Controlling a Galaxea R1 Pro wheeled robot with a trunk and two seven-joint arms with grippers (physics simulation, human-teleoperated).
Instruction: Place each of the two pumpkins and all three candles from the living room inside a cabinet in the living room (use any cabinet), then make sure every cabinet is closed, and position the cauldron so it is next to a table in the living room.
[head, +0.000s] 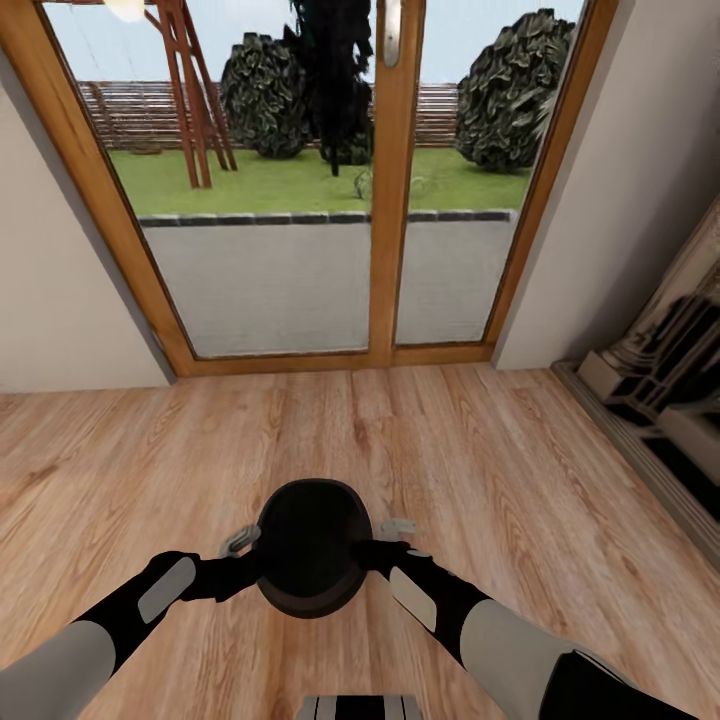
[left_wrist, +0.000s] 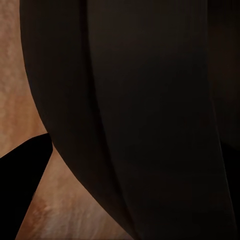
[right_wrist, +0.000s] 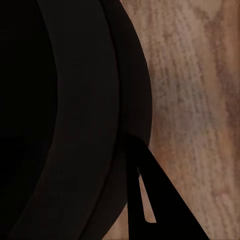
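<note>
Cauldron (head: 311, 545) is sitting squeezed between the grippers: left gripper (head: 243, 545) at its 9 o'clock, right gripper (head: 392, 535) at 3; jaw spread unreadable.

- I note the cauldron (head: 311, 545) is matte black, dark brown at its lower edge.
- The floor (head: 480, 450) is warm tan wood with streaked grain.
- The door frame (head: 395, 200) is honey-brown.
- The walls (head: 640, 180) are pale grey.
- My arms (head: 120, 620) are black with grey panels.

Glazed wooden door (head: 392, 200), plank floor (head: 450, 450), possibly fireplace (head: 665, 370).
</note>
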